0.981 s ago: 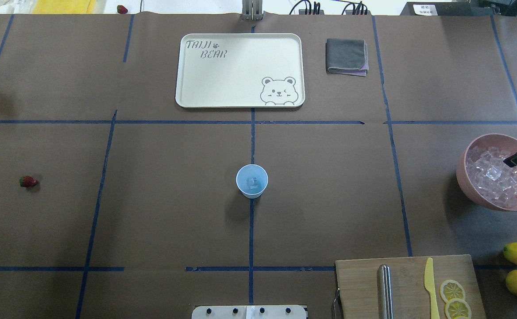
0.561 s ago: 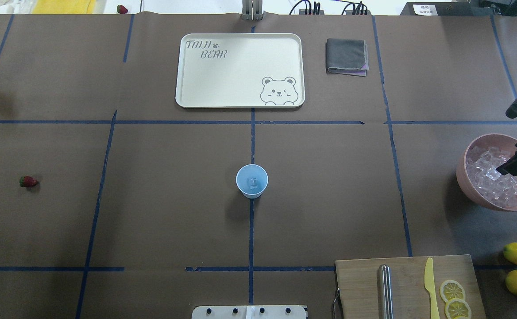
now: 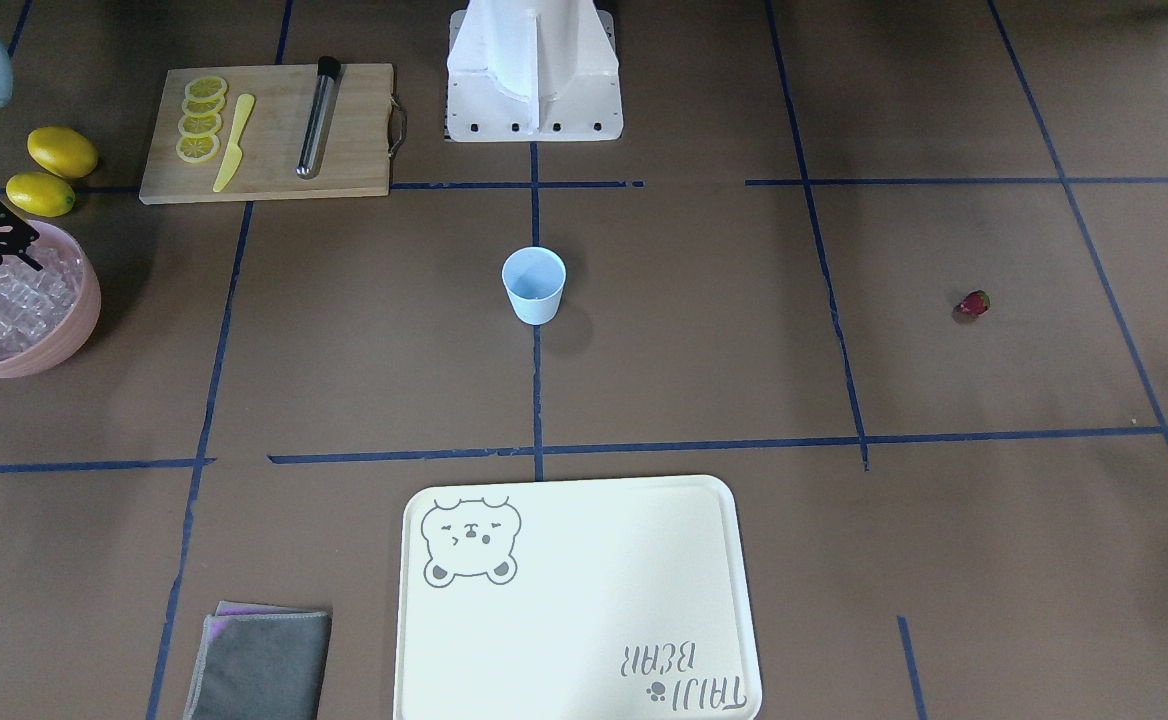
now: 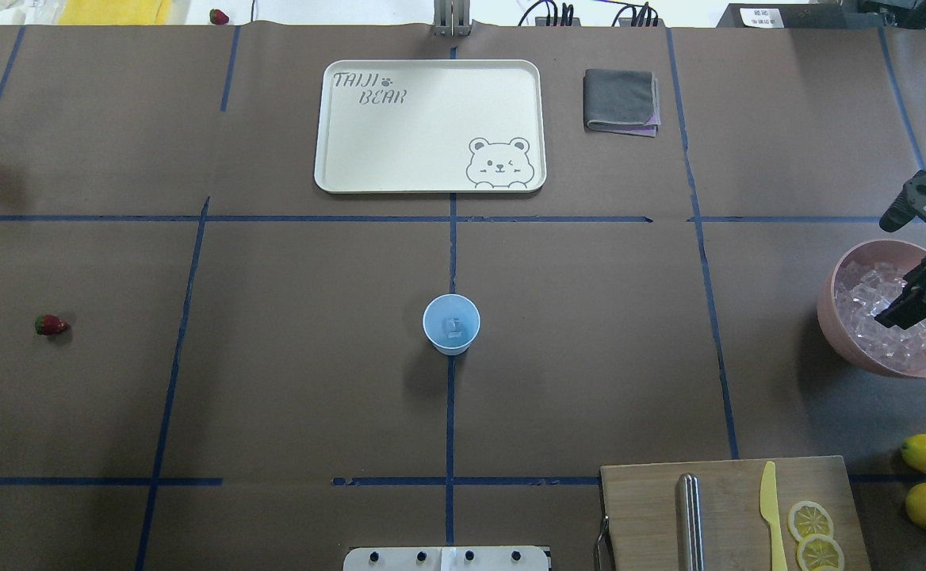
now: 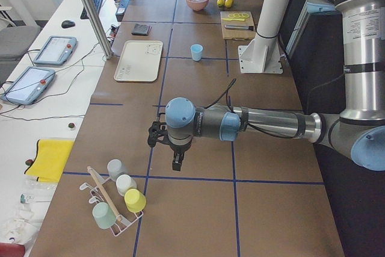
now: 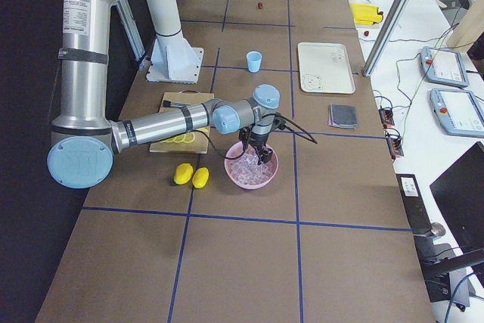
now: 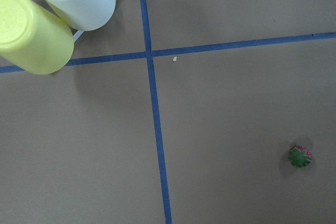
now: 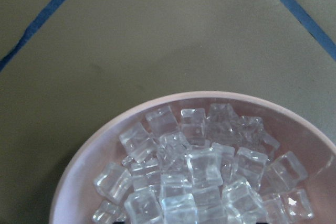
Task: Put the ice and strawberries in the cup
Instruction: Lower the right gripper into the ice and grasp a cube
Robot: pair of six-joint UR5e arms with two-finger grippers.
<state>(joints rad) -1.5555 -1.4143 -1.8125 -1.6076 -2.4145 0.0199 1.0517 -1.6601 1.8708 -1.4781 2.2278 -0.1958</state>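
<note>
Toward the left end of the table (image 4: 288,396), the left gripper (image 5: 175,162) is seen hanging; open or closed can't be told. One strawberry (image 4: 51,324) is parked near the left edge, well apart from the one blue cup (image 4: 432,316) at mid-table, one ice cube (image 4: 453,326) inside. At the right edge, one pink bowl (image 4: 830,321) is heaped with ice (image 8: 202,179). The right gripper (image 4: 907,308) is hung just over it, pinch can't be told either.

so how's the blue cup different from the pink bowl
The cup is small, pale blue and tapered; the bowl is much wider, pink and rounded. The cup holds only a little ice; the bowl is heaped with it. The cup stands mid-table; the bowl sits far to the robot's right. Both stand upright.
</note>
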